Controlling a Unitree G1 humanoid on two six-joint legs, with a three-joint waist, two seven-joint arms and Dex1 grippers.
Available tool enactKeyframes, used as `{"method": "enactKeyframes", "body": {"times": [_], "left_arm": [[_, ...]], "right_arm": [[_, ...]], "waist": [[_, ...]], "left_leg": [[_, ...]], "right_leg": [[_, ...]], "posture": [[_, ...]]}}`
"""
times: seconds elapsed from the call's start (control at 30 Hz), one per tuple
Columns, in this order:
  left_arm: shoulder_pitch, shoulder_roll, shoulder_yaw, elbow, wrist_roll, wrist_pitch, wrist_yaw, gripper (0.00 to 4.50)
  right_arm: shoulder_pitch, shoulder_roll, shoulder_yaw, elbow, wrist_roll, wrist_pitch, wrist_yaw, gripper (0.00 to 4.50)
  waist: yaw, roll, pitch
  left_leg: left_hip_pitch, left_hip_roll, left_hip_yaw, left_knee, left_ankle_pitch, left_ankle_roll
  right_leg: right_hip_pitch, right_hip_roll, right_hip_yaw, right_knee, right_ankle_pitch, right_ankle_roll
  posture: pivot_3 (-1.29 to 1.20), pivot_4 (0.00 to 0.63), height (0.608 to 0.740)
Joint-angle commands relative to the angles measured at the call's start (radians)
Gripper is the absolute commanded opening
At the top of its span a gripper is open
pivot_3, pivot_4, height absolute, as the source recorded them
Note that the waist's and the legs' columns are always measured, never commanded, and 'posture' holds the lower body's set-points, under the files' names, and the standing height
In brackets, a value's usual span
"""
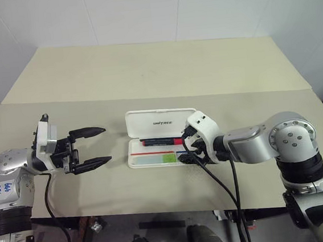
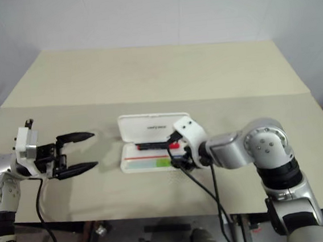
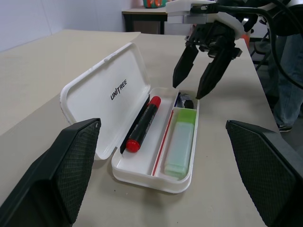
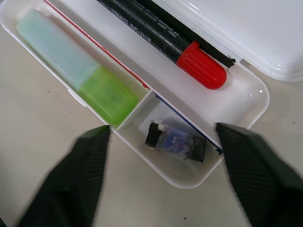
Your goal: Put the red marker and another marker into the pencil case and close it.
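Beige table (image 1: pixel 145 71), one white pencil case (image 3: pixel 113 92) lying open on it. Three things counted inside: one red marker (image 3: pixel 144 124), one green highlighter (image 3: pixel 180 144), one small dark block (image 4: pixel 176 141). Both grippers' fingers seen spread, nothing grasped: left gripper (image 1: pixel 98 145) beside, right gripper (image 3: pixel 199 85) above.

Pencil case (image 1: pixel 162 137) is set open on table (image 1: pixel 145 71), approx. centre, near the front edge; lid is tilted up at the far side. In the far, long compartment next to the lid, red marker (image 3: pixel 143 124) is laid lengthwise, cap toward robot's right. In the near compartment, highlighter (image 3: pixel 179 143) is laid parallel to it, a divider between them. A small end compartment at the right holds a small block (image 4: pixel 176 141). Right gripper (image 3: pixel 199 75) is held just above that right end, not touching. Left gripper (image 1: pixel 90 145) is kept well apart, left of the case, pointed toward it.
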Motion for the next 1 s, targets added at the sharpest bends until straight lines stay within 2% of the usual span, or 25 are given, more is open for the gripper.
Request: {"method": "enactKeyframes", "body": {"times": [0.03, 0.2, 0.37, 0.47, 0.53, 0.6, 0.7, 0.87, 1.0], "left_arm": [[0.005, 0.016, 0.021, -0.012, -0.001, -0.009, 0.003, 4.5], [0.01, 0.013, 0.022, -0.016, -0.002, -0.011, 0.008, 4.5], [0.0, 0.002, 0.019, -0.011, 0.003, -0.026, 0.027, 4.5], [-0.022, -0.01, 0.018, 0.007, 0.014, -0.048, 0.052, 4.5], [-0.044, -0.021, 0.016, 0.023, 0.022, -0.067, 0.067, 4.5], [-0.065, -0.026, 0.007, 0.044, 0.034, -0.081, 0.075, 4.5], [-0.094, -0.032, 0.002, 0.074, 0.046, -0.096, 0.078, 4.5], [-0.176, -0.051, -0.019, 0.172, 0.085, -0.122, 0.095, 4.5], [-0.243, -0.073, -0.041, 0.243, 0.109, -0.136, 0.099, 4.5]], "right_arm": [[-0.032, 0.002, -0.008, -0.026, 0.037, -0.021, 0.007, 4.44], [-0.05, -0.026, -0.021, -0.071, 0.003, -0.06, 0.133, 4.44], [-0.024, -0.142, -0.025, -0.154, -0.159, -0.185, 0.429, 4.44], [0.084, -0.245, -0.016, -0.252, -0.34, -0.423, 0.725, 4.44], [0.209, -0.248, -0.065, -0.295, -0.484, -0.696, 0.916, 4.44], [0.302, -0.259, -0.077, -0.271, -0.572, -0.835, 1.038, 4.44], [0.374, -0.266, -0.065, -0.221, -0.674, -0.964, 1.159, 4.44], [0.414, -0.238, -0.04, -0.064, -0.868, -1.255, 1.351, 4.44], [0.406, -0.224, -0.027, 0.047, -0.931, -1.34, 1.459, 4.44]], "waist": [[0.0, 0.0, 0.0], [0.001, 0.0, 0.0], [0.005, 0.0, 0.0], [0.012, 0.0, 0.0], [0.019, 0.0, 0.0], [0.025, 0.0, 0.0], [0.025, 0.0, 0.0], [0.03, 0.0, 0.0], [0.031, 0.0, 0.0]], "left_leg": [[0.0, 0.0, 0.0, 0.0, 0.0, 0.0], [-0.001, 0.0, 0.0, -0.001, 0.0, 0.0], [-0.002, 0.0, 0.0, 0.0, 0.0, 0.0], [-0.002, -0.001, 0.0, -0.001, 0.0, 0.001], [-0.002, -0.002, -0.001, -0.001, -0.001, 0.002], [-0.002, -0.002, -0.001, 0.0, -0.001, 0.002], [-0.002, -0.003, 0.0, 0.002, -0.001, 0.002], [0.0, -0.003, 0.0, 0.004, 0.0, 0.001], [0.001, -0.003, 0.0, 0.005, 0.0, 0.001]], "right_leg": [[0.0, 0.0, 0.0, 0.0, 0.0, 0.0], [0.0, 0.0, 0.0, -0.001, 0.0, 0.0], [0.0, 0.0, -0.001, -0.003, 0.0, 0.0], [0.0, 0.0, -0.002, -0.004, 0.0, 0.0], [0.002, 0.002, -0.004, -0.007, 0.0, 0.0], [0.002, 0.003, -0.005, -0.007, 0.0, 0.0], [0.002, 0.003, -0.004, -0.006, 0.0, 0.001], [0.003, 0.004, -0.004, -0.002, 0.0, 0.001], [0.003, 0.004, -0.004, 0.0, 0.001, 0.001]], "posture": [[0.0, 0.15, 0.74], [0.0, 0.15, 0.74], [0.0, 0.15, 0.74], [0.0, 0.15, 0.74], [0.0, 0.15, 0.74], [0.0, 0.15, 0.74], [0.0, 0.15, 0.74], [0.0, 0.15, 0.74], [0.0, 0.15, 0.74]]}}
